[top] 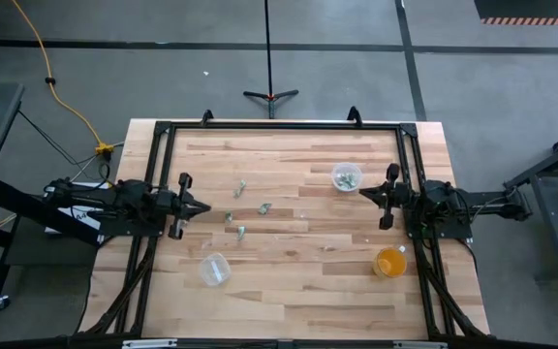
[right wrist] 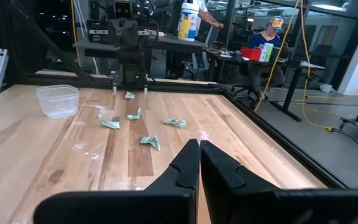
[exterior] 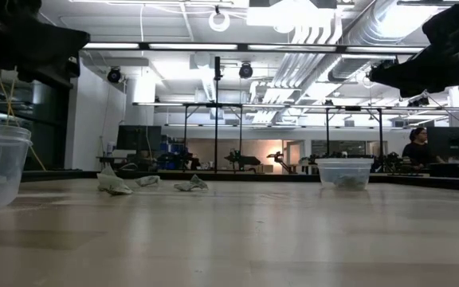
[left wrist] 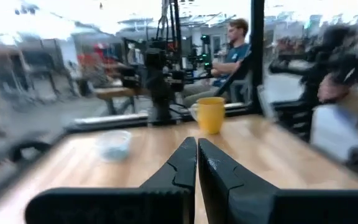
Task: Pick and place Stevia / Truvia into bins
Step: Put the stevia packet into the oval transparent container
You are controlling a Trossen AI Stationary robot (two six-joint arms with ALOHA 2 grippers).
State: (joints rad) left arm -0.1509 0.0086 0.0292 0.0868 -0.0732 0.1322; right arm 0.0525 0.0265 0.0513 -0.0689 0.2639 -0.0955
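Left claw [left wrist: 196, 163] slightly open above table [left wrist: 278, 149], orange cup [left wrist: 211, 114], clear bin [left wrist: 113, 144] beyond

I see a bench [top: 289, 281] of satin-sheened wood planks, clear plastic bins [top: 346, 177], crumpled packets [right wrist: 149, 142], probably paper, and matt black claws [right wrist: 199, 163].

From where I sat, the middle of the table [top: 289, 281] lay open, a broad strip of bare wood between my two arms. The left gripper [top: 201, 207], fingers slightly apart, had the scattered packets [top: 239, 208] just ahead of it with nothing between. One clear cup [top: 214, 269] stood near the front on that side, clear of the straight path. The right gripper [top: 366, 193], closed, sat just beside the other clear cup [top: 346, 177]. The orange cup [top: 390, 263] stood near the right arm's frame [top: 424, 262], crowding the front right corner.
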